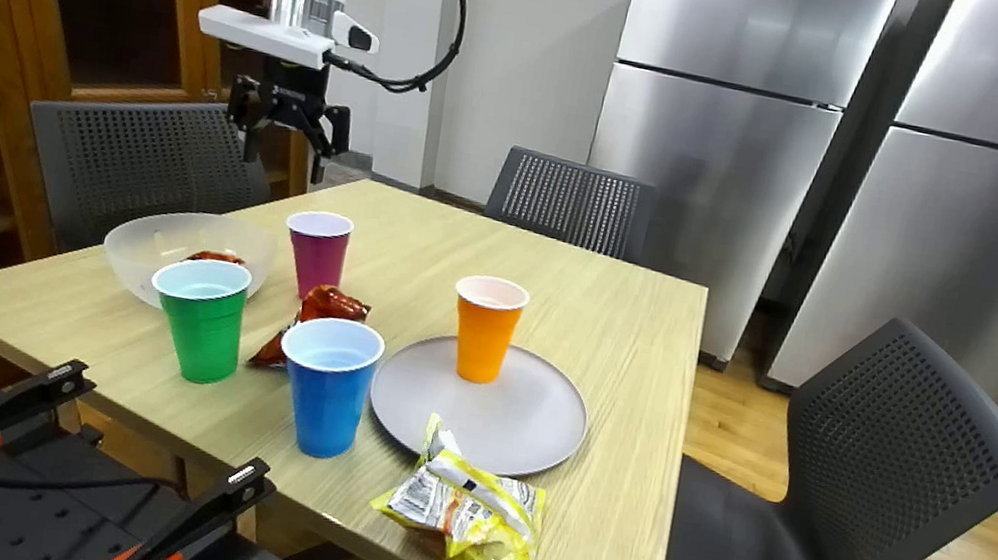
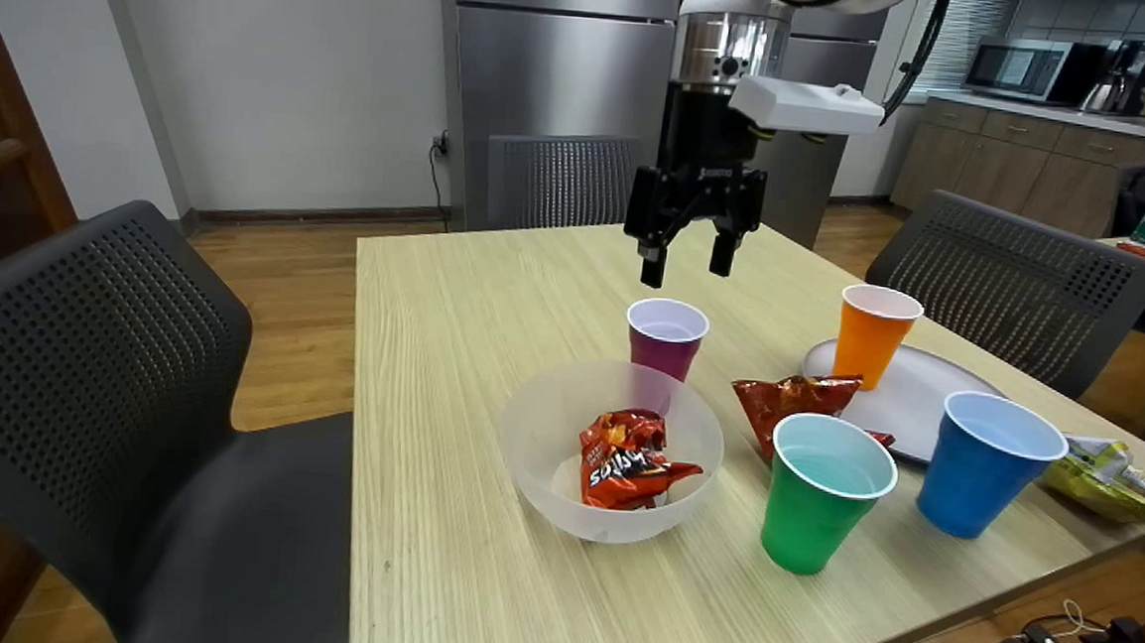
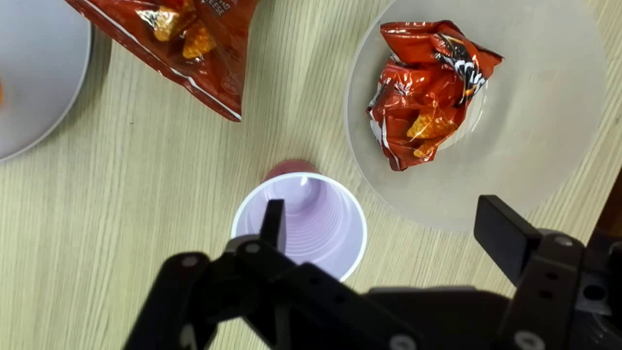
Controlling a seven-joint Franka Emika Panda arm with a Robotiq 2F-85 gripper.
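Observation:
My gripper (image 1: 284, 157) hangs above the table with its jaws wide apart and nothing between them; it is open in both exterior views. Nearest to it is an upright purple cup (image 2: 665, 352) with a pale inside. In the wrist view one finger overlaps that cup (image 3: 320, 214), though the gripper (image 3: 384, 226) is well above its rim. Beside the cup stands a frosted bowl (image 2: 537, 439) holding a crumpled red chip bag (image 3: 427, 87). Another red chip bag (image 2: 786, 404) lies on the table between the cups.
A green cup (image 1: 198, 333) and a blue cup (image 1: 325, 408) stand near the table edge. An orange cup (image 1: 484, 338) sits on a grey plate (image 1: 525, 426), with a yellow bag (image 1: 479, 520) in front. Dark chairs (image 2: 83, 361) surround the table (image 2: 438, 403). Clamps (image 1: 196, 513) sit on a black surface beside it.

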